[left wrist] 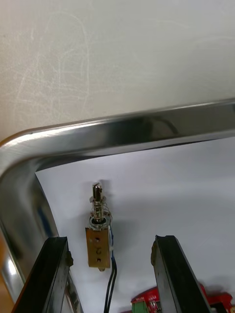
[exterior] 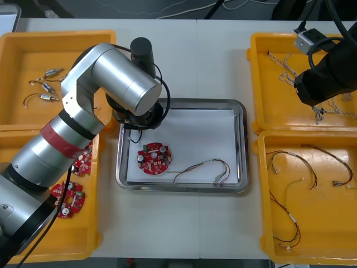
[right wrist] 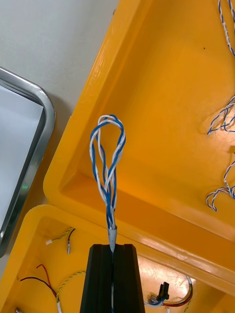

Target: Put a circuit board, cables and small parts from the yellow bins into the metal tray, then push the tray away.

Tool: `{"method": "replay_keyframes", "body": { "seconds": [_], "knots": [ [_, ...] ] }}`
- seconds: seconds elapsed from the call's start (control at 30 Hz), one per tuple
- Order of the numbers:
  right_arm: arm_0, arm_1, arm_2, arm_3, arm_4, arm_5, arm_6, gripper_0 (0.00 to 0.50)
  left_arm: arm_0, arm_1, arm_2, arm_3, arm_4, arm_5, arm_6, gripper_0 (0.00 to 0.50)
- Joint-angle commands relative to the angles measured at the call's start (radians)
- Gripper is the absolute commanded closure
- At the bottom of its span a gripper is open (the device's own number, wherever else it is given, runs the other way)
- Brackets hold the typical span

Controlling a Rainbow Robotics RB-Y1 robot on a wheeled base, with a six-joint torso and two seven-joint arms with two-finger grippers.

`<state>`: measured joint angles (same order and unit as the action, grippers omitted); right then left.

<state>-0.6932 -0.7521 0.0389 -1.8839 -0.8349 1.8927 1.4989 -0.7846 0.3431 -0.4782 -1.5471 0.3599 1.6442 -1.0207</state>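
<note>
In the far corner of the metal tray [exterior: 241, 145], on the side next to the robot's left bins, the left pincer [left wrist: 111, 241] hangs low over the white lining. Its fingers [left wrist: 55, 264] stand wide apart and grip nothing. Between them a small metal part [left wrist: 99, 234] lies flat on the lining, nearer one finger than the other and touching neither, with two thin black wires trailing back toward the wrist. Just past the fingertips the shiny rim bends round the corner, and beyond that is bare worktop [exterior: 184, 229]. Behind this pincer, nearer the robot, a round red circuit board [exterior: 154, 158] lies in the tray. A thin cable [exterior: 203, 167] curls beside the board, on the side away from the pincer.

Well apart from the tray, the right pincer [right wrist: 112, 247] is up over the farther of the two yellow bins [exterior: 262, 84] on the robot's right. Its fingers are clenched on the end of a twisted blue and white cable [right wrist: 107, 166], whose loop reaches out past the fingertips, clear of the bin floor. More blue and white cables [exterior: 284, 70] lie in the farther bin below it, and thin coloured ones [exterior: 295, 167] in the nearer bin.
</note>
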Motion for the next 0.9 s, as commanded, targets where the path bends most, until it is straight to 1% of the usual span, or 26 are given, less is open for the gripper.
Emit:
{"method": "replay_keyframes", "body": {
  "seconds": [0.03,0.1,0.2,0.37,0.53,0.57,0.67,0.77,0.9],
  "knots": [
    [0.001,0.005,0.013,-0.03,0.005,-0.007,-0.025,0.5,-0.056,-0.01,0.038,-0.1,0.065,0.066,-0.081,0.0],
    [0.001,0.005,0.013,-0.03,0.005,-0.007,-0.025,0.5,-0.067,0.007,0.059,-0.134,0.111,0.098,-0.076,0.0],
    [0.001,0.005,0.013,-0.03,0.005,-0.007,-0.025,0.5,-0.073,0.027,0.084,-0.168,0.142,0.138,-0.072,0.0],
    [0.001,0.005,0.013,-0.03,0.005,-0.007,-0.025,0.5,-0.077,0.079,0.132,-0.229,0.209,0.189,-0.068,0.0],
    [0.001,0.005,0.013,-0.03,0.005,-0.007,-0.025,0.5,-0.077,0.166,0.185,-0.283,0.303,0.226,-0.067,0.0],
    [0.037,0.022,0.033,-0.017,0.002,-0.007,-0.025,0.5,-0.077,0.183,0.199,-0.288,0.32,0.236,-0.068,0.0],
    [0.037,0.027,0.039,-0.023,0.005,-0.012,-0.026,0.5,-0.077,0.228,0.247,-0.294,0.369,0.266,-0.072,0.0],
    [0.031,0.028,0.056,-0.026,0.0,-0.02,-0.022,0.5,-0.077,0.267,0.286,-0.297,0.401,0.276,-0.078,0.0],
    [0.024,0.028,0.113,-0.055,-0.003,-0.049,-0.023,0.5,-0.077,0.318,0.316,-0.295,0.412,0.276,-0.087,0.0]
  ]
}}
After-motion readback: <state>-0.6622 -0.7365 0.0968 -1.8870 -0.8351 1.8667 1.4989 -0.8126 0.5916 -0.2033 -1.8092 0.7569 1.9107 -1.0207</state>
